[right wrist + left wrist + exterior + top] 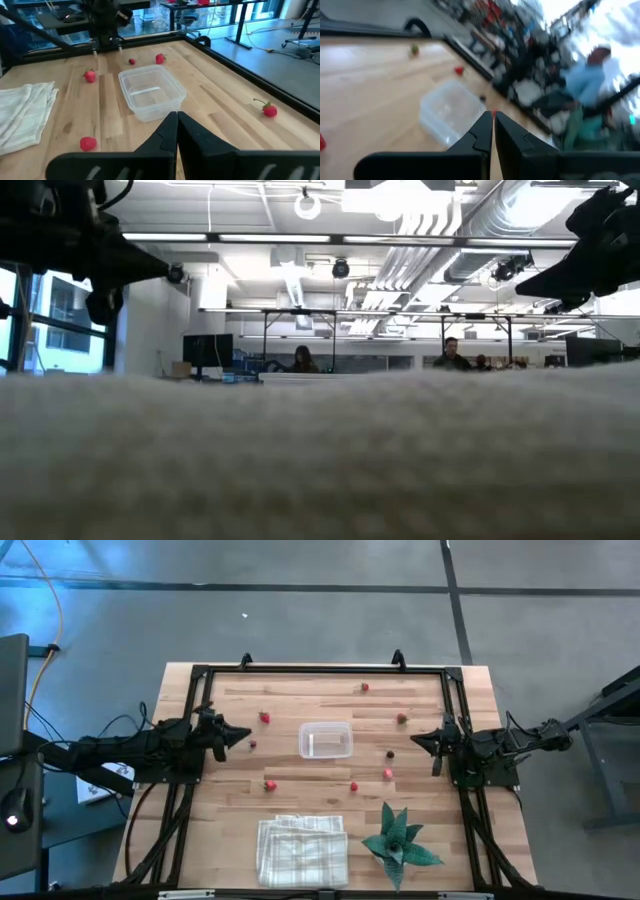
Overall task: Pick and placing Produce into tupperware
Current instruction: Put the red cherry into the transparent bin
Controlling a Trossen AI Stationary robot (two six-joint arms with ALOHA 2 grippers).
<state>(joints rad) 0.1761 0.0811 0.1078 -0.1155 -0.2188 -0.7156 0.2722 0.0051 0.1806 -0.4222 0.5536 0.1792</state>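
From above: clear tupperware (325, 739) empty at mid-table, red and dark produce (264, 718) scattered around it, left gripper (240, 734) and right gripper (418, 739) hovering on either side, fingers together, checked cloth (301, 849) and green plant (398, 840) along the near edge. From the left wrist: fingertips (485, 121) pressed shut, aimed at the tupperware (449, 115). From the right wrist: fingertips (172, 120) closed, holding nothing, tupperware (151, 92) just ahead, strawberries (89, 76) lying loose on the wood.

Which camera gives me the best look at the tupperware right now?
The right wrist view: the tupperware sits close, sharp and visibly empty. The high view shows its place mid-table but small; the left wrist view blurs it; the low view shows none of it.
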